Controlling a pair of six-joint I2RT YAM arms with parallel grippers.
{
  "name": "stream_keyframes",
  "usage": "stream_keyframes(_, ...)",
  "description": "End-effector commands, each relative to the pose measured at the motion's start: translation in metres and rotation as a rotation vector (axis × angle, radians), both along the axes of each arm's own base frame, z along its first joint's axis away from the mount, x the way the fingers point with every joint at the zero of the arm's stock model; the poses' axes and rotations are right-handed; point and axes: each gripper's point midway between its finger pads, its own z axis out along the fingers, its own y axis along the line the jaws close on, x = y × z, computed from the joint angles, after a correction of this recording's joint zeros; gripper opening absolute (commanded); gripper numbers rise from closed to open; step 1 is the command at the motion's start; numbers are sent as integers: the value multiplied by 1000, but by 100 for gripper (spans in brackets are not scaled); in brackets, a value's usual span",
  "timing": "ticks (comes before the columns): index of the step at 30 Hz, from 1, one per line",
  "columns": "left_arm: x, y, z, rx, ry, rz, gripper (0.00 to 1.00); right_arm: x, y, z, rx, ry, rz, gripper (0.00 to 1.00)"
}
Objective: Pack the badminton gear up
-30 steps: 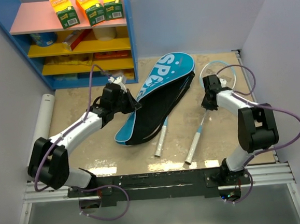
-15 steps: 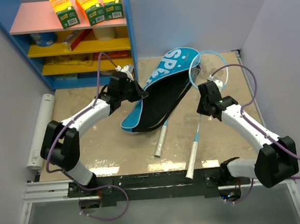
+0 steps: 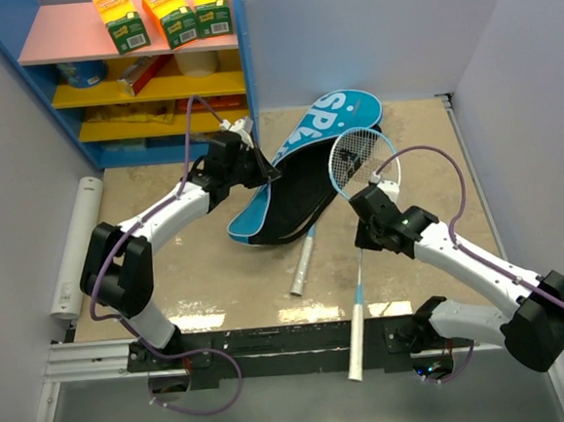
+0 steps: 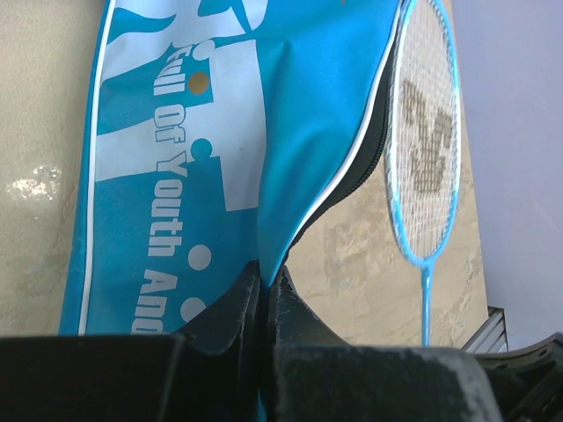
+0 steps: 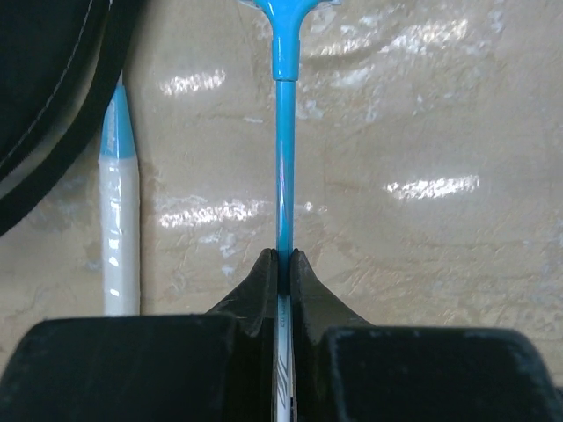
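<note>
Racket (image 3: 355, 160) in my right claw (image 5: 283, 264), fingers pinched tight on the thin blue shaft a little below the head. Left claw (image 4: 263, 303) is clamped on the edge of the bag (image 3: 308, 139) flap, holding the blue top lifted so the black inside gapes toward the right.

Now the line that matters. The racket's long axis runs from the handle, back by my bases past the worktop (image 3: 169, 269) edge, almost straight away to the head. That head sits at the bag's open mouth, overlapping its right rim. The bag slants, narrow end near-left, wide end far-right. So the mouth lies ahead and a touch left of my right claw, and I judge the head must swing left under that flap. Other racket (image 3: 304, 260) lies under the bag, handle poking out just beside mine.
</note>
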Motion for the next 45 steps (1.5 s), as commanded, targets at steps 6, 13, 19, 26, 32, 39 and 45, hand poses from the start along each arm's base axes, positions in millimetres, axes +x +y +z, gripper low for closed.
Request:
stream_keyframes(6,17,-15,39,-79,-112,-27,0,-31,18,-12,34,27,-13,0)
stream_keyframes(13,9,-12,29,-67,-91,-33,0,-28,39,-16,35,25,22,0)
stream_keyframes(19,-24,-5,5,-40,-61,-34,0,0,69,-17,34,13,53,0)
stream_keyframes(26,-66,-5,-8,-29,-43,-84,0,48,107,-25,30,-14,94,0)
stream_keyframes(32,-104,2,-16,19,-52,-115,0,90,113,-30,42,-31,99,0)
stream_keyframes(39,-143,19,-48,74,-32,-102,0,127,113,-20,70,-38,152,0)
stream_keyframes(45,-152,18,-66,102,-13,-114,0,136,131,-32,92,-12,234,10)
